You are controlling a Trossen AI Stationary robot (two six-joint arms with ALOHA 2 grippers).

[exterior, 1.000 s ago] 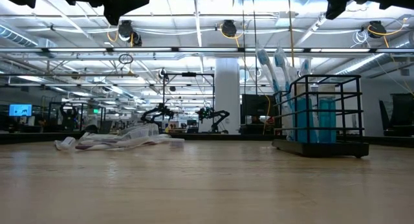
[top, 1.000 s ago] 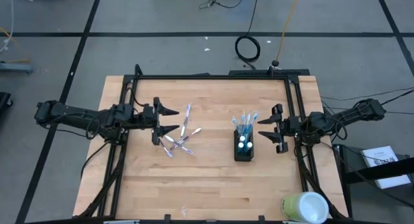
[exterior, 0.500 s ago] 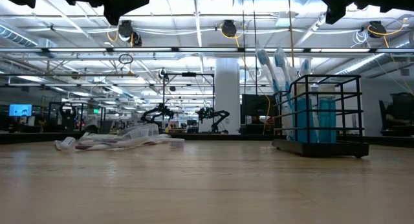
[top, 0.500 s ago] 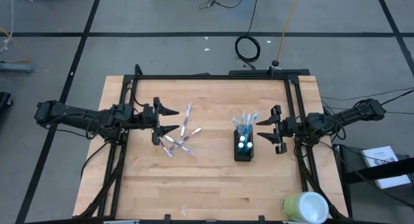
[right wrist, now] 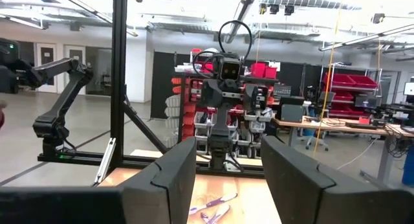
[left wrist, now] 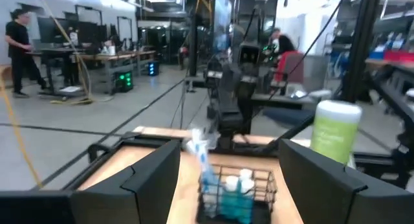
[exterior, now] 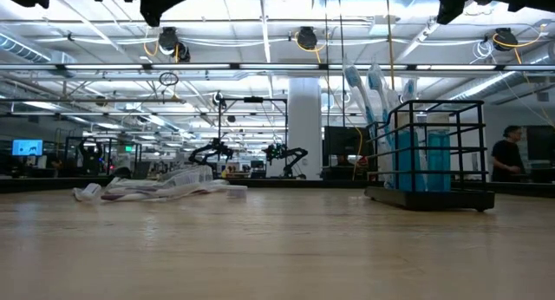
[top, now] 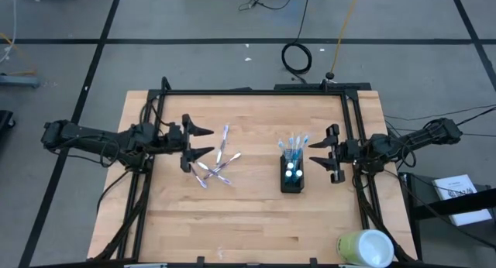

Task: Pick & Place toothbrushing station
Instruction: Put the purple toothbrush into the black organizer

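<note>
- Toothbrushing station parts lay in two groups on the wooden surface (top: 256, 221): a black wire-mesh holder (top: 292, 175) stood right of centre, and a loose pile of toothbrushes (top: 215, 163) lay left of centre, well apart from it.
- Inside the holder, several blue-and-white toothbrushes (top: 294, 143) stood upright at the end farther from the front edge, while three white-capped tubes (top: 293, 170) sat in the nearer part.
- From the low view, the holder (exterior: 431, 153) rested flat on the surface, with brush heads rising above its rim and blue tube bodies showing through the mesh.
- The loose pile (exterior: 160, 185) lay flat, the brushes crossing one another.
- The left gripper (top: 200, 142) hung above the surface just beside the loose pile, on its left, fingers spread apart and holding nothing.
- The right gripper (top: 321, 153) hung just to the right of the holder, not touching it, fingers likewise spread and empty.
- A yellow-green and white cylinder (top: 364, 249) stood at the front right corner of the surface, well away from both grippers.
- In the room beyond, a person (exterior: 506, 154) stood at far right in the low view.
</note>
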